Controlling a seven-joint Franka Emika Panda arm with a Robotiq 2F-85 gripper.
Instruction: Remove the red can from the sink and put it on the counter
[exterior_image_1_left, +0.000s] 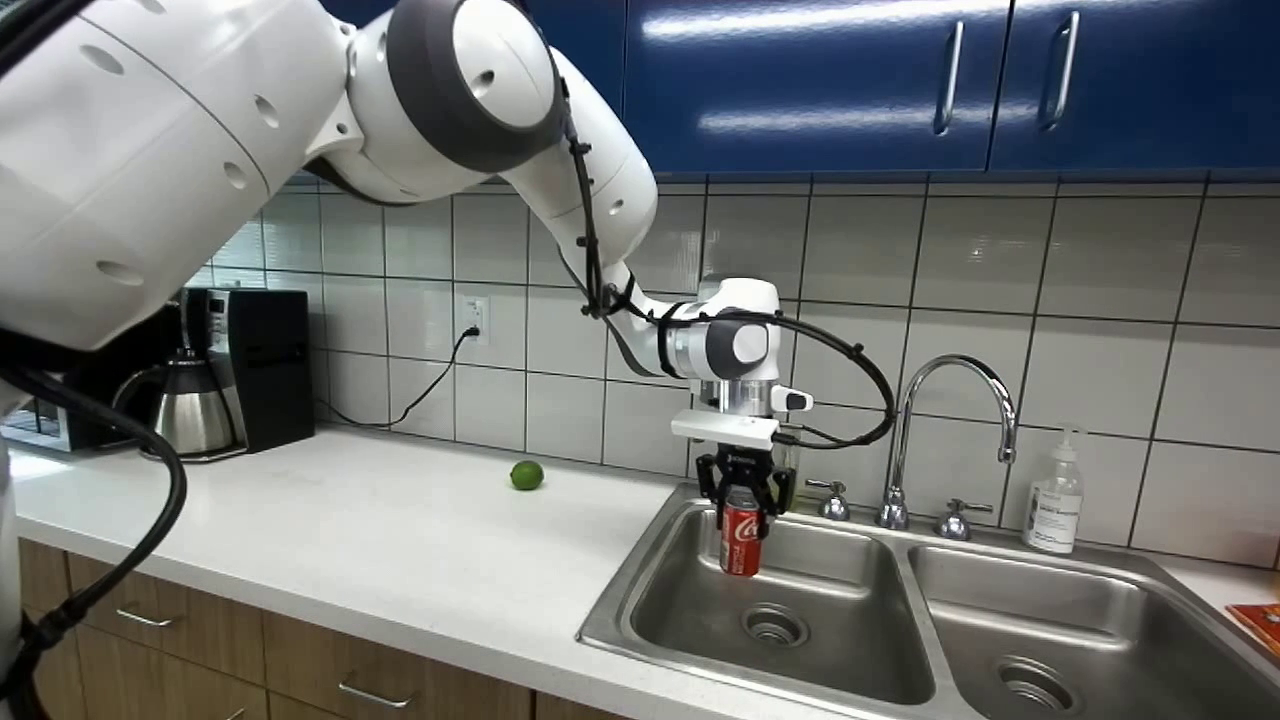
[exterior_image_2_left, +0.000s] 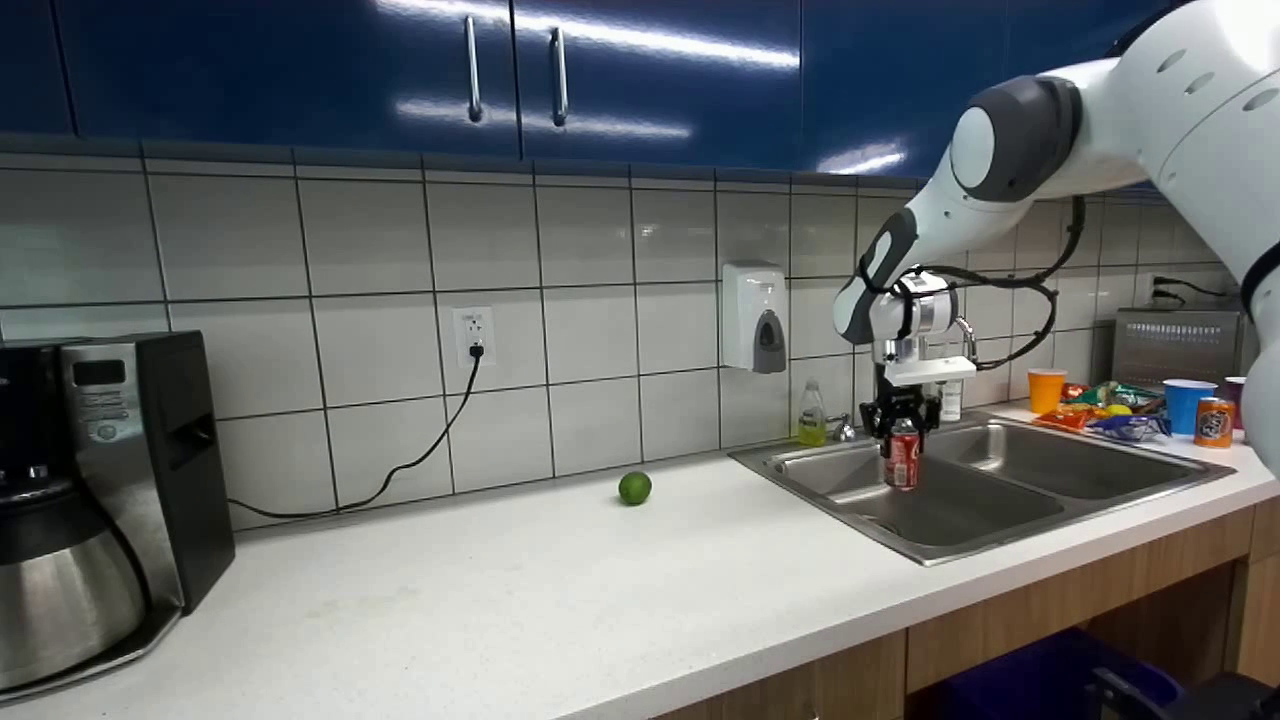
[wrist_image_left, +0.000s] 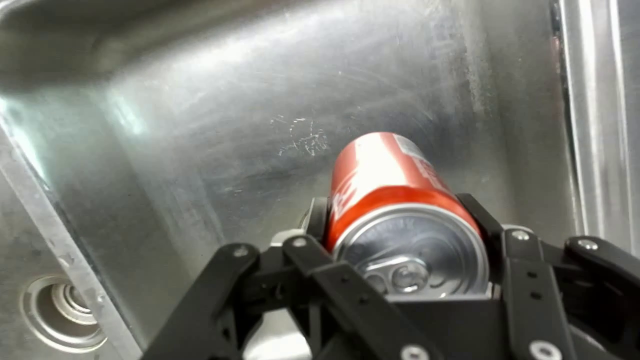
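The red can (exterior_image_1_left: 740, 548) is upright between the fingers of my gripper (exterior_image_1_left: 744, 518), inside the left bowl area of the sink (exterior_image_1_left: 925, 612). It also shows in an exterior view (exterior_image_2_left: 902, 468), where my gripper (exterior_image_2_left: 903, 438) is around its top. In the wrist view both fingers (wrist_image_left: 400, 220) press on the sides of the red can (wrist_image_left: 390, 175), just below its silvery top. Its base appears raised above the floor of the sink (wrist_image_left: 200, 115). The sink's rim (exterior_image_2_left: 840, 508) borders the white counter (exterior_image_2_left: 480, 600), which also shows in an exterior view (exterior_image_1_left: 420, 530).
A green ball (exterior_image_1_left: 527, 475) lies on the counter near the tiled wall. A coffee maker (exterior_image_2_left: 150, 450) stands at the far end. The chrome faucet (exterior_image_1_left: 899, 450) rises behind the sink. A soap bottle (exterior_image_1_left: 1055, 510), an orange cup (exterior_image_2_left: 1046, 390) and snack bags stand beyond it.
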